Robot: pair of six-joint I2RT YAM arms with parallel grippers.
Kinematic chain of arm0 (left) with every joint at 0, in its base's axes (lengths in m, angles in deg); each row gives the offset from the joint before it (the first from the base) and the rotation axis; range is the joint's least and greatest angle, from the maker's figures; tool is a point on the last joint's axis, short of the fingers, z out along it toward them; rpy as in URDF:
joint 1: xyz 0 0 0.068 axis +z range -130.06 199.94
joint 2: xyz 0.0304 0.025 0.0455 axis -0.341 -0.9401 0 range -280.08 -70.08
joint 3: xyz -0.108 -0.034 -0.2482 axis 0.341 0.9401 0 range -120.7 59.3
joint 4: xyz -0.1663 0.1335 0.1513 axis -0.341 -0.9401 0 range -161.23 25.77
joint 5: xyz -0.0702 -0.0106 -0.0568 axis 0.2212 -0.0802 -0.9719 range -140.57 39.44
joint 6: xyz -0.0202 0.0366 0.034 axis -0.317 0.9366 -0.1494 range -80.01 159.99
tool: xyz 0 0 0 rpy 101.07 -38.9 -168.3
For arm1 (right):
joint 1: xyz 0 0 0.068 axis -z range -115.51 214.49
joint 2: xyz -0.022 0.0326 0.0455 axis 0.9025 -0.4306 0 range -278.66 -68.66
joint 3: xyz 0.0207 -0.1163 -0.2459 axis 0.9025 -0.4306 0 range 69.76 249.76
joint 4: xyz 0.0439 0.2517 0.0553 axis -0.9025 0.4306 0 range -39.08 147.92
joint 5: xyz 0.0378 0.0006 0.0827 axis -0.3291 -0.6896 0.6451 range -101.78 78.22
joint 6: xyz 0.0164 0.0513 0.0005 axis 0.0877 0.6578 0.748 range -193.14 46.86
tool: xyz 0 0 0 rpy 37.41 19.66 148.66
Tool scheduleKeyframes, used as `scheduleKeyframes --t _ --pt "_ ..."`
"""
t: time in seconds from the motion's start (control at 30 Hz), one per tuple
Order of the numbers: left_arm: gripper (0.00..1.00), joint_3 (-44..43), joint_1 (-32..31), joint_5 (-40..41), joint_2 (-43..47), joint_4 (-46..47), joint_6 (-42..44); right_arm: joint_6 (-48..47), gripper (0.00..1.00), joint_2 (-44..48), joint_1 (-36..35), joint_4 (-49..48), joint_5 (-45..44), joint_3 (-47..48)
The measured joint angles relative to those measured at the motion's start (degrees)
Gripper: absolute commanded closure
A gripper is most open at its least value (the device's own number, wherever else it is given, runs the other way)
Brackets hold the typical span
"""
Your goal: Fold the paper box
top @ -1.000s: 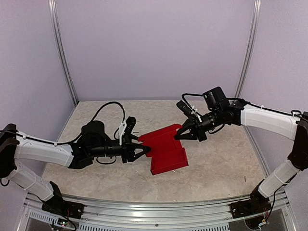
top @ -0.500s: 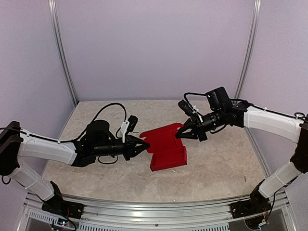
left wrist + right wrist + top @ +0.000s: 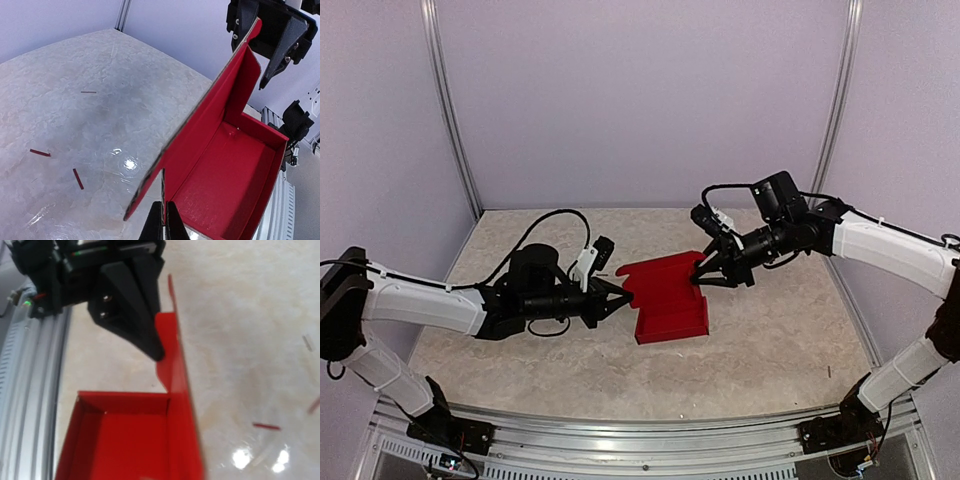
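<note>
Bright red thin-card paper box [image 3: 670, 305], half formed, is held up in the air mid-way across the counter [image 3: 780, 350], between both arms. Its raised flap runs left to right: left tool [image 3: 617, 300] pinched shut on the left end, right tool [image 3: 704, 275] parted astride the right end.

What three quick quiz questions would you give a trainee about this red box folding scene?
1. True or false: the left pincer is shut on an edge of the paper box.
2. Which lies scattered on the table? A. red slivers B. coins C. screws
3. In one word, do the jaws of the right pincer stand apart or closed at the box's raised flap?

Key: 1 true; 2 A; 3 apart.
</note>
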Motion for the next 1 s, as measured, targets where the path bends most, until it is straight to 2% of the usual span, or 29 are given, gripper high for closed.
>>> scheduleKeyframes --t 0.13,0.3,0.5,0.6,0.8,0.93,1.0 --pt "1.00 -2.6 -0.5 1.6 -0.9 -3.6 3.5 -4.3 0.57 -0.7 -0.4 5.9 -4.5 6.1" --pt "1.00 -6.0 -3.2 4.6 -2.3 -9.6 9.1 -9.7 0.57 -1.8 -2.7 11.8 -11.2 11.5" --pt "1.00 -7.0 -5.8 8.0 -2.9 -13.9 13.6 -12.1 0.58 -6.8 -7.8 15.7 -16.2 13.1" --pt "1.00 -7.0 -6.4 9.3 -2.9 -14.8 15.0 -12.3 0.67 -9.7 -9.2 16.9 -18.1 13.1" --pt "1.00 -7.0 -6.7 11.2 -2.9 -15.8 16.5 -12.9 0.98 -11.1 -9.6 18.1 -19.7 13.2" --pt "1.00 -7.0 -6.8 12.0 -2.8 -15.9 16.7 -12.2 1.00 -11.5 -9.8 18.6 -20.3 14.1" --pt "0.90 -7.0 -6.7 12.2 -2.7 -15.8 16.7 -11.8 1.00 -11.8 -9.8 18.6 -20.3 14.3"
